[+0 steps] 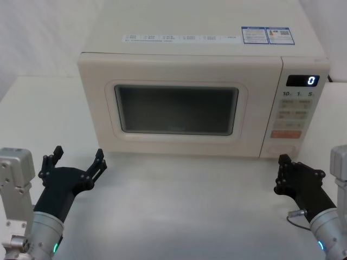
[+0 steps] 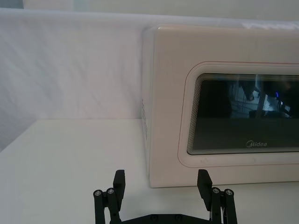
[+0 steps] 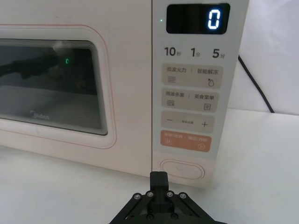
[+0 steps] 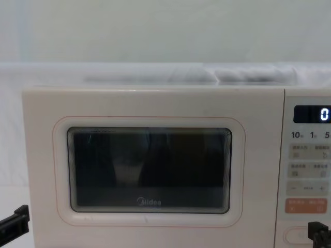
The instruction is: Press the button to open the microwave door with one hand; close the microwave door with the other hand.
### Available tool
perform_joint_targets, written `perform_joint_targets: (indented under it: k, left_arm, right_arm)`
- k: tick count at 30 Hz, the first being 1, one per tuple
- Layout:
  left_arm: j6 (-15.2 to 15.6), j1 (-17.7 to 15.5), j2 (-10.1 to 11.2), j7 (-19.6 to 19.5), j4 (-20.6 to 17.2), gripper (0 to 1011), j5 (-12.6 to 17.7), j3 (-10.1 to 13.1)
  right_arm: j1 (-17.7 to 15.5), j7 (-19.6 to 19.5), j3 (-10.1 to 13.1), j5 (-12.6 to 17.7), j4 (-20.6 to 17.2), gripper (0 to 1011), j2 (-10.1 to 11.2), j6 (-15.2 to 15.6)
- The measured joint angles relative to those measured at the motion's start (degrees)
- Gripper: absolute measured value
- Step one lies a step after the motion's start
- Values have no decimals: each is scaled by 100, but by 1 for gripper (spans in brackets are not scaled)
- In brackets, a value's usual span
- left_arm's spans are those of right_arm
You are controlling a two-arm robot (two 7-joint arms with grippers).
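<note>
The cream-white microwave stands at the back of the table with its door (image 1: 176, 70) flush shut; the door's dark window (image 2: 243, 112) carries a Midea logo (image 4: 149, 202). The small oval button (image 1: 280, 150) sits at the bottom of the control panel, below the orange key (image 3: 185, 140). My right gripper (image 1: 283, 161) is shut and hovers just in front of the button (image 3: 182, 169), slightly below it, fingers together (image 3: 159, 178). My left gripper (image 1: 78, 156) is open near the microwave's lower left corner, empty, fingers (image 2: 119, 179) spread wide.
The display (image 3: 198, 19) reads 0. A black cable (image 3: 254, 86) runs down behind the microwave's right side. The white table (image 1: 184, 206) stretches in front of the microwave and to its left (image 2: 70, 154). A white cloth backs the scene.
</note>
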Motion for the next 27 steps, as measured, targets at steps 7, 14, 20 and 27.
perform_joint_targets:
  k: [7,14,20,27]
  left_arm:
    - [0,0,0,0,0,1007,0,0]
    - [0,0,0,0,0,1007,0,0]
    - [0,0,0,0,0,1007,0,0]
    - [0,0,0,0,0,1007,0,0]
  right_arm:
    - [219,74,78,23,358,0,-99,-97]
    - [420,93,134,40,710,0,-182,-192]
    - [566,98,148,25,906,0,-231,-257]
    - [734,99,158,-13,1148,0,-294,-321]
